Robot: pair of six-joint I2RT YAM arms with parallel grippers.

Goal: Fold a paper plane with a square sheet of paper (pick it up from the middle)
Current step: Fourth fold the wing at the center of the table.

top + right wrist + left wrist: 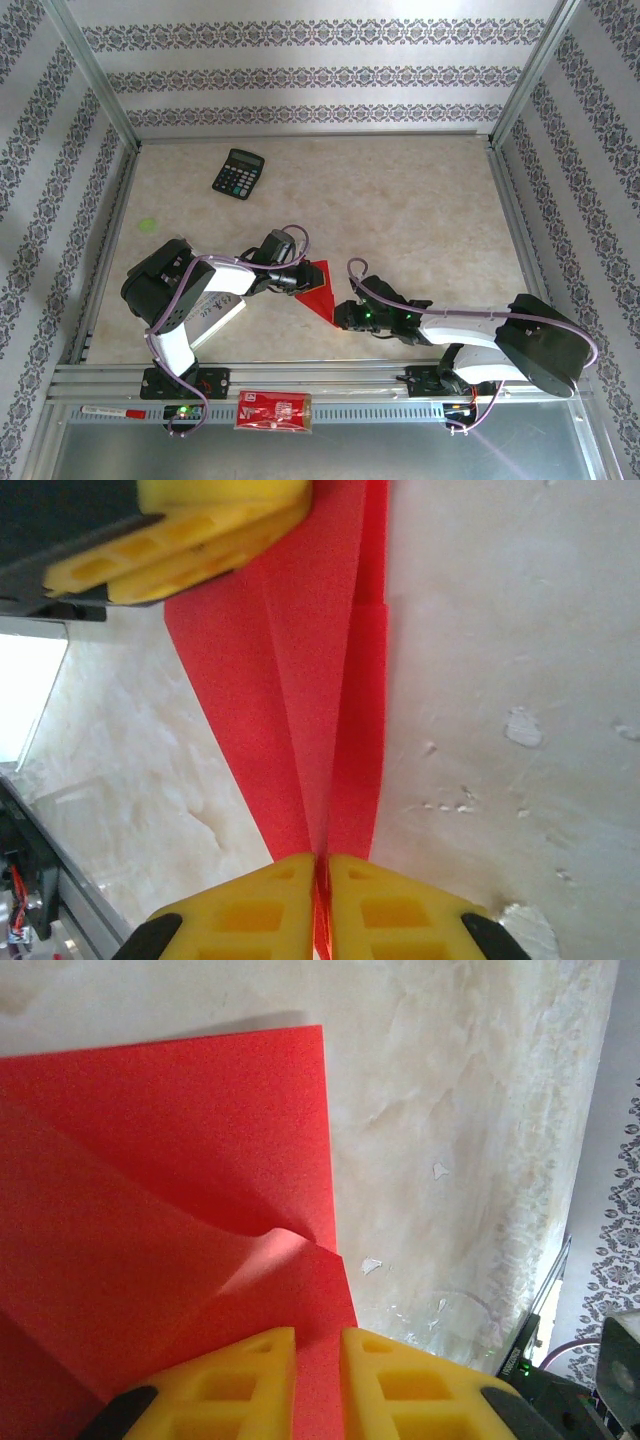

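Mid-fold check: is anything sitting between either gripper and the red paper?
Nothing visible is in the way. The left gripper's parted fingers are directly on the red paper and the right gripper has it between its fingertips, at opposite ends, fingers on the sheet itself.

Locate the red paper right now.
Top view: the paper is at the near centre of the table, under the left gripper's parted fingers on its left and between the right gripper's fingertips on its right.
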